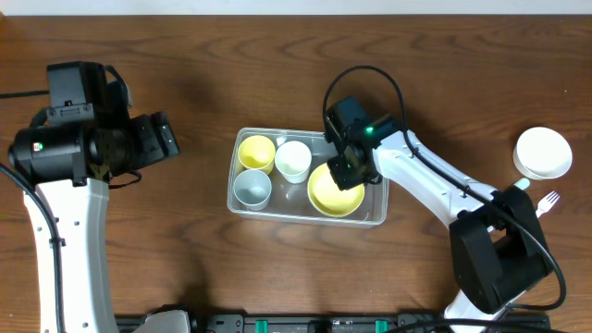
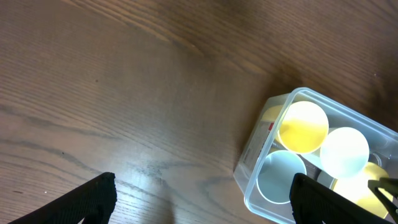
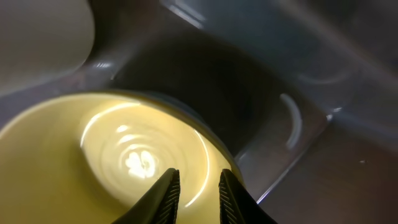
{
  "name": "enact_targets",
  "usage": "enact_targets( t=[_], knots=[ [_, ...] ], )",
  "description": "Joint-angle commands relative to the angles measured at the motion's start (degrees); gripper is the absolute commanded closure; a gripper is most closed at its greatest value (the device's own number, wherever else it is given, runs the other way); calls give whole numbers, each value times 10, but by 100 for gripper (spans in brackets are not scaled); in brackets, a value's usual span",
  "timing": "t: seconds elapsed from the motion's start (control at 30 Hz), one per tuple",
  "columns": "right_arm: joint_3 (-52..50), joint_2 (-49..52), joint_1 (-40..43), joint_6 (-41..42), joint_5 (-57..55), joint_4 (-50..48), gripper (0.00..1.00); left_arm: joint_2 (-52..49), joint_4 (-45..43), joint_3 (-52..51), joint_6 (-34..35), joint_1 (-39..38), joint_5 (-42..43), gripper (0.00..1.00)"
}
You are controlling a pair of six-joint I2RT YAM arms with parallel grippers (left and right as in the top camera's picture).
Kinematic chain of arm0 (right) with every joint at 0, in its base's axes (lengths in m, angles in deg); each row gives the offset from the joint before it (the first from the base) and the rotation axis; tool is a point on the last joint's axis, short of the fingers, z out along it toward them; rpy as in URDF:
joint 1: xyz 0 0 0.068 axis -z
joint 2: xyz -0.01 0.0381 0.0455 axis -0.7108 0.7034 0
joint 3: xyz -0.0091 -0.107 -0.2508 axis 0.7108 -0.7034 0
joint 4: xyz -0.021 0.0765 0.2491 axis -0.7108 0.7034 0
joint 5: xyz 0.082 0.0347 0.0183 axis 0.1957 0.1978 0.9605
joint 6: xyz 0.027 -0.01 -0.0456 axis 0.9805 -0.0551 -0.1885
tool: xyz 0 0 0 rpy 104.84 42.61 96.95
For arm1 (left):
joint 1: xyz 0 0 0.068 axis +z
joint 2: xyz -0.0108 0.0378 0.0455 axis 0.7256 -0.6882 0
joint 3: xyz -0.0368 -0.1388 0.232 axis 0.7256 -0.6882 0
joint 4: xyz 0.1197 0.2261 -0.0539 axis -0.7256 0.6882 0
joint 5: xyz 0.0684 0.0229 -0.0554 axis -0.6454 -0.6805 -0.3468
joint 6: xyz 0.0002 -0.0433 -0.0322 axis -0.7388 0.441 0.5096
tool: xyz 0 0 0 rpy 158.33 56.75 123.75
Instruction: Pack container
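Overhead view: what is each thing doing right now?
container, open, no lid, holding cups and bowl
yellow cup, upright, empty
white cup, upright, empty
grey cup, upright, empty
yellow bowl, in container, empty
white bowl, outside container, on table
left gripper, open, empty
right gripper, nearly closed over yellow bowl

Container (image 1: pixel 296 215) crowded: yellow cup (image 1: pixel 256 153), white cup (image 1: pixel 293 160) and grey cup (image 1: pixel 252 188) fill its left half, yellow bowl (image 1: pixel 331 197) its right. Right gripper (image 1: pixel 350 171) hangs over the bowl, blocking that side from above. Table (image 1: pixel 185 268) left of the container is open. White bowl (image 1: pixel 543 153) and fork (image 1: pixel 548 202) sit at the far right.
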Motion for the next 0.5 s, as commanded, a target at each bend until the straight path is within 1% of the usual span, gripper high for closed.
enact_targets(
  t=[0.0,0.17,0.33,0.47],
  knots=[
    [-2,-2,5,23,-29,-7,76,-3,4,-1,5,3,-1,11],
    [-2,-2,6,47,-77,-7,77,-3,3,-1,5,3,-1,11],
    [-2,-2,9,49,-87,-7,76,-3,3,-1,5,3,-1,11],
    [-2,-2,19,73,-106,-6,77,-3,3,-1,5,3,-1,11]
  ],
)
